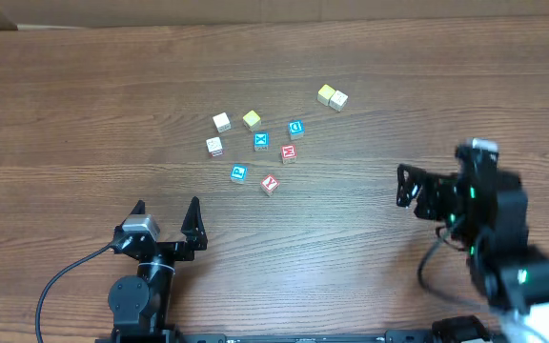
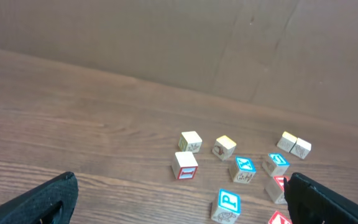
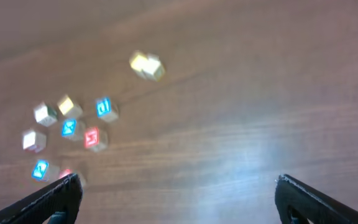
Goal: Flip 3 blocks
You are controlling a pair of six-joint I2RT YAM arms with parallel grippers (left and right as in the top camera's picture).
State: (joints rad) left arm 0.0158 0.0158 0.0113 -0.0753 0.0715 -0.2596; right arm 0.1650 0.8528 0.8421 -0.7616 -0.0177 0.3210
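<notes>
Both arms sit at the near edge of the brown wood-grain table [image 1: 84,86], and nothing is in hand. The left gripper [image 1: 167,215] has its black fingers spread wide and empty. The right gripper [image 1: 407,186], off toward the right edge, gapes just as wide, with only bare table between its fingers.

Here's the cluster, around the middle of the table. The three that matter sit on its near side: the small wooden red-printed M cube [image 1: 289,151], the small wooden red-printed Y cube [image 1: 270,184] closest to the arms, and the small wooden blue-printed P cube [image 1: 238,172] just beside it on the left-edge side. All three rest flat on the table, untouched, so I'd say no flip is under way yet.

Watch the neighbours: the blue-printed X cube [image 1: 261,141] is near the M cube, and the blue-printed D cube [image 1: 295,129] lies just behind it. The Y cube and P cube have more room around them.

How will they handle? By the look of them, these are light, rigid little blocks with no give, and their smooth printed faces could skid or twist out of a pinch. The best hold, I reckon, is on two opposite side faces, fingers square and centred, so the cube can roll onto another face. Light as they are, a stray fingertip could shove one away, so the approach wants to come straight down.
</notes>
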